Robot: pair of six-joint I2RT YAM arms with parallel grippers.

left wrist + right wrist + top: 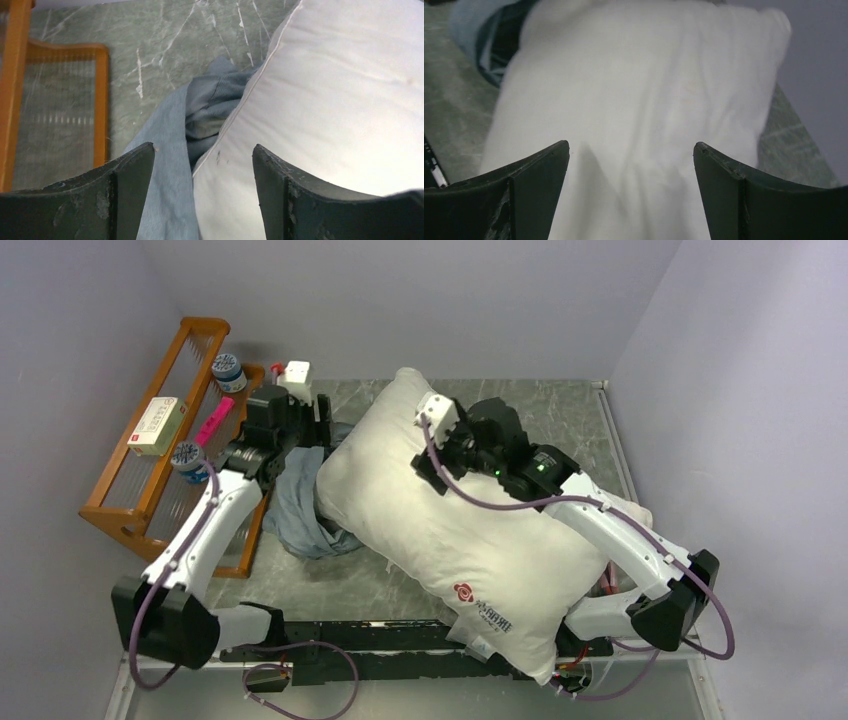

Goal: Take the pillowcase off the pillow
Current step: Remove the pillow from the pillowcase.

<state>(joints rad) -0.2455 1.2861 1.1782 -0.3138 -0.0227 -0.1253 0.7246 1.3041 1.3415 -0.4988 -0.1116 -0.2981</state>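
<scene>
The white pillow (440, 530) lies bare and diagonal across the table, its red flower logo near the front. A grey-blue heap, the pillowcase (300, 510), is crumpled at the pillow's left side, partly tucked under it. My left gripper (202, 160) is open above the seam where the pillowcase (170, 150) meets the pillow (340, 90), with nothing between its fingers. Over the pillow's upper middle, my right gripper (631, 155) is open wide, only the pillow's white cloth (644, 90) below it. In the top view the left gripper (290, 430) sits at the pillow's far left corner.
A wooden rack (150, 510) stands at the left edge with a box (157, 426), two jars and a pink item. A white block (297, 373) is mounted on the left gripper. Grey walls close in the back and right. Marble tabletop (150, 45) shows beyond the pillowcase.
</scene>
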